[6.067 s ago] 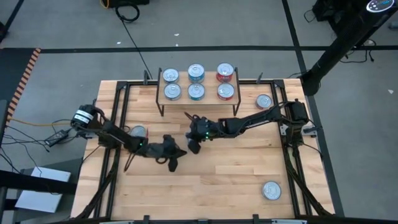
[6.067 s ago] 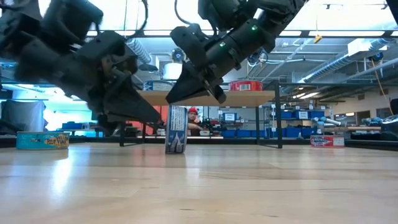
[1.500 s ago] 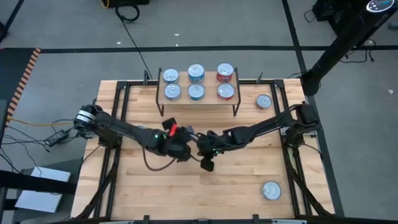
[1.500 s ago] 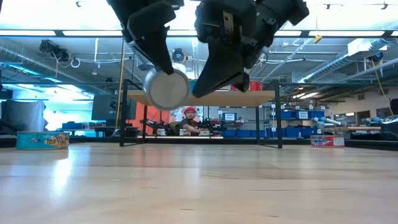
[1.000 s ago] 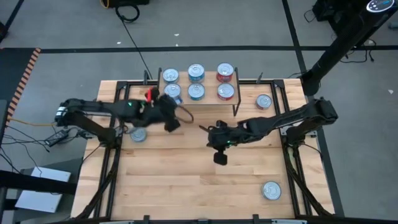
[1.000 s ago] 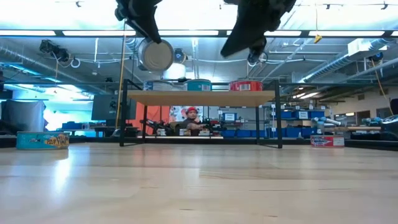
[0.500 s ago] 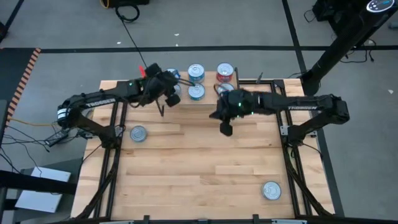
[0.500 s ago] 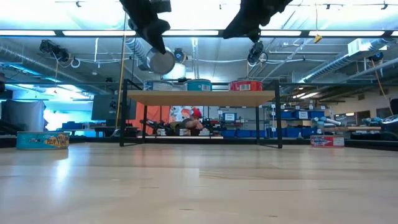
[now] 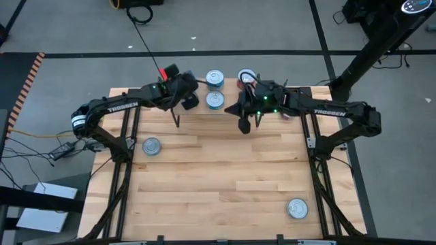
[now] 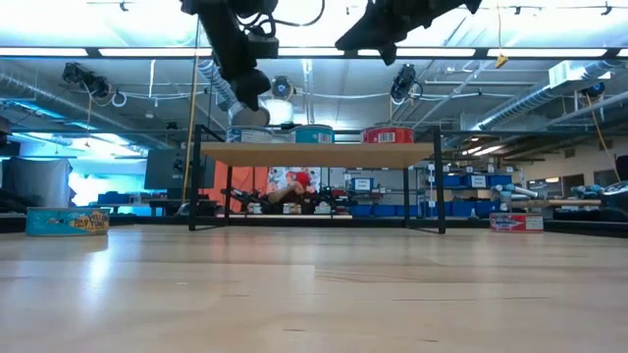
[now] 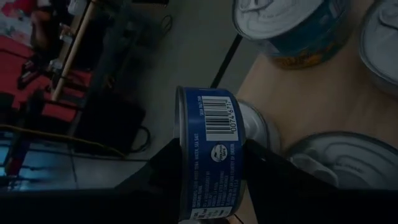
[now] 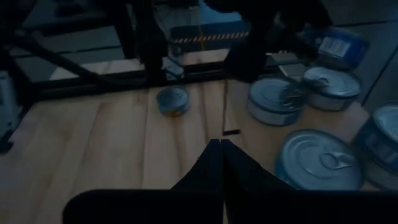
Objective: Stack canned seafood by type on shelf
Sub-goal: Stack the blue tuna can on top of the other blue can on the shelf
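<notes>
Item: dark-blue-labelled tin [image 11: 210, 160], held roughly upright, tilted, between the two fingers of my left tool [image 11: 208, 186], barcode side facing the wrist camera, its flat ends facing roughly up and down. My left tool pinches it across the label wall, above the left end of the shelf [image 9: 228, 109]; in the low view the left tool [image 10: 247, 93] hangs just over the tin standing at that end. On the shelf board: a teal-labelled tin [image 9: 214, 79] at the back middle, a second teal tin [image 9: 214, 101] in front of it, a red-labelled tin [image 9: 245, 77] at the back right, partly hidden by my right arm. The left wrist view shows silver pull-tab lids directly beneath and beside the held tin; whether it touches any of them I cannot tell. My right tool [image 9: 245, 126] sits at the right end of the shelf's front edge, fingers pressed together, holding nothing. On the surface [image 9: 225, 184]: one loose tin [image 9: 151, 145] near the left rail, one loose tin [image 9: 297, 208] at the front right corner, both well apart from either tool.
</notes>
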### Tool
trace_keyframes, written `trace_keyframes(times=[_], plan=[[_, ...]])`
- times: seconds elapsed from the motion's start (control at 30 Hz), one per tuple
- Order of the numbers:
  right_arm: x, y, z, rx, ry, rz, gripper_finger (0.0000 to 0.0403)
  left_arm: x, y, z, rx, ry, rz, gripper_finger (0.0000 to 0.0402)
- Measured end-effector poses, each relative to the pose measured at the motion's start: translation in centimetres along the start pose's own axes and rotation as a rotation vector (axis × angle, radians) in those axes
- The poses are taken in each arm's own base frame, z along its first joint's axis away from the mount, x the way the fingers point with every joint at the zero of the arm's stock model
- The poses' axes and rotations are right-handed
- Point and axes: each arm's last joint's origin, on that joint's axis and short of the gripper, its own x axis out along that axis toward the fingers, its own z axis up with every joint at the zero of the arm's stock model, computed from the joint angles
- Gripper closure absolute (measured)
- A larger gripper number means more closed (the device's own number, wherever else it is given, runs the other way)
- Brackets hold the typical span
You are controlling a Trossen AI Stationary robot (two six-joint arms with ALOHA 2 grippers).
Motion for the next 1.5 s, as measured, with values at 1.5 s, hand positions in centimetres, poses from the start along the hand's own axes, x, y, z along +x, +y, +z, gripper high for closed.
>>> trace_keyframes(times=[1.5], plan=[[1.6,-2.3,-1.6,0.159,-0.108,-0.174,0.0402,3.1,-0.4,-0.7,0.133,0.055,-0.129,0.0189]])
